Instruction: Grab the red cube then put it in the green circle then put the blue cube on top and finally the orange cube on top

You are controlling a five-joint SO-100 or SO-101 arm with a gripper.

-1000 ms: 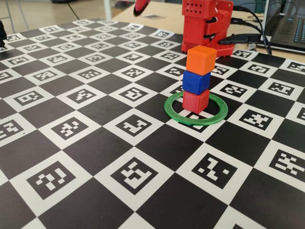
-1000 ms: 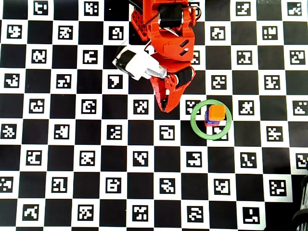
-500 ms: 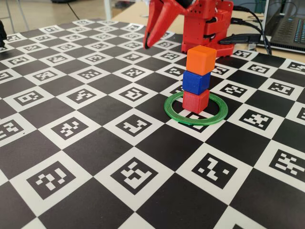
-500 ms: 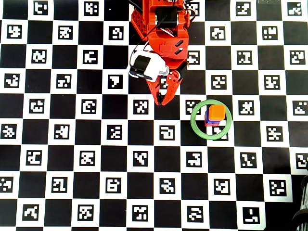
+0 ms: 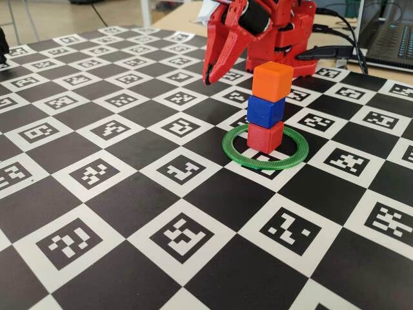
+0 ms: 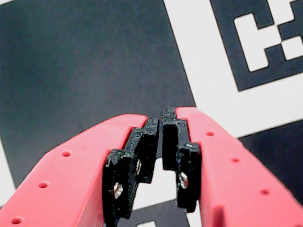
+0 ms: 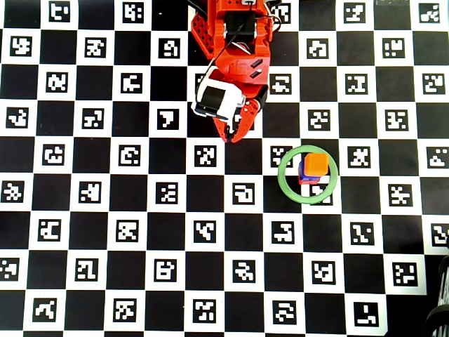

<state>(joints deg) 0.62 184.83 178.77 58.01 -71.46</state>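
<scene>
The red cube rests inside the green circle. On it stands the blue cube, and the orange cube tops the stack. From above, the orange cube hides most of the stack within the green circle. My red gripper hangs tips-down to the left of the stack, apart from it. In the overhead view the gripper points down-frame. In the wrist view the gripper is shut, black pads nearly meeting, nothing between them.
A black-and-white checkerboard mat with coded markers covers the table. The red arm base stands behind the stack. Cables and a laptop lie at the far right edge.
The gripper has drawn back toward the arm base and dropped lower, tips down, and its jaws have stayed shut. The stack has not moved.
</scene>
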